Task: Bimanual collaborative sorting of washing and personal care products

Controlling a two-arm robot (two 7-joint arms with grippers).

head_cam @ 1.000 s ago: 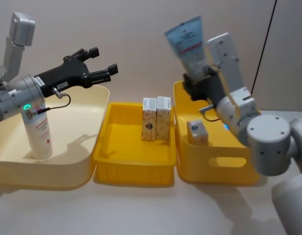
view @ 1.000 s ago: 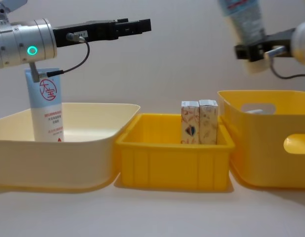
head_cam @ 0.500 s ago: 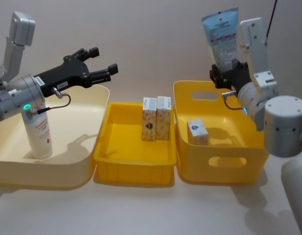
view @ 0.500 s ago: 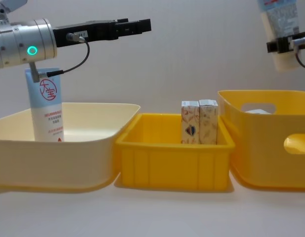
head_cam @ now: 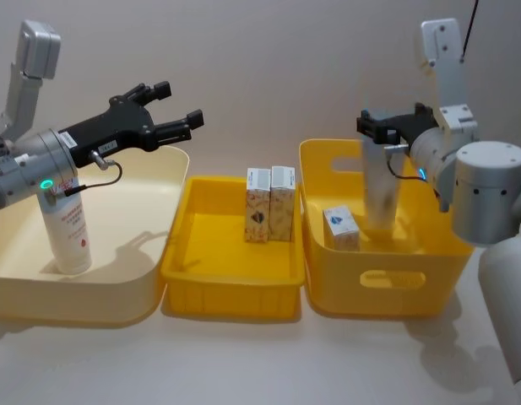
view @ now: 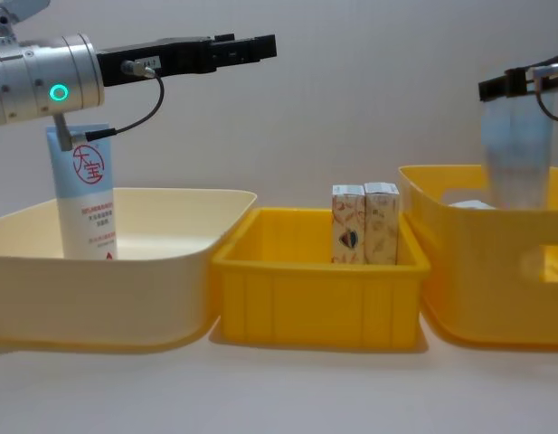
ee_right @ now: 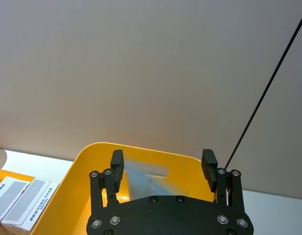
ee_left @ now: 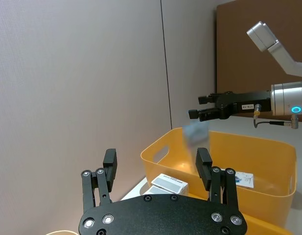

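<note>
Right gripper [head_cam: 371, 128] fingers spread; blurred tube [head_cam: 380, 190] directly below them, dropping into the right yellow bin [head_cam: 371, 287] beside a small carton [head_cam: 341, 228]. Tube looks light, soft-walled, slick: best gripped across the flat body. Left gripper [head_cam: 177, 108] fingers spread, empty, above the cream bin [head_cam: 116, 291] holding one upright tube [head_cam: 66, 232]. Middle bin [head_cam: 226, 283]: two cartons [head_cam: 269, 203].

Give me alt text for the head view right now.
A blurred tube drops from the open right claw into the right yellow bin, beside a small carton. Two cartons stand in the middle yellow bin. The open left claw hovers above the cream bin, where another tube stands.
</note>
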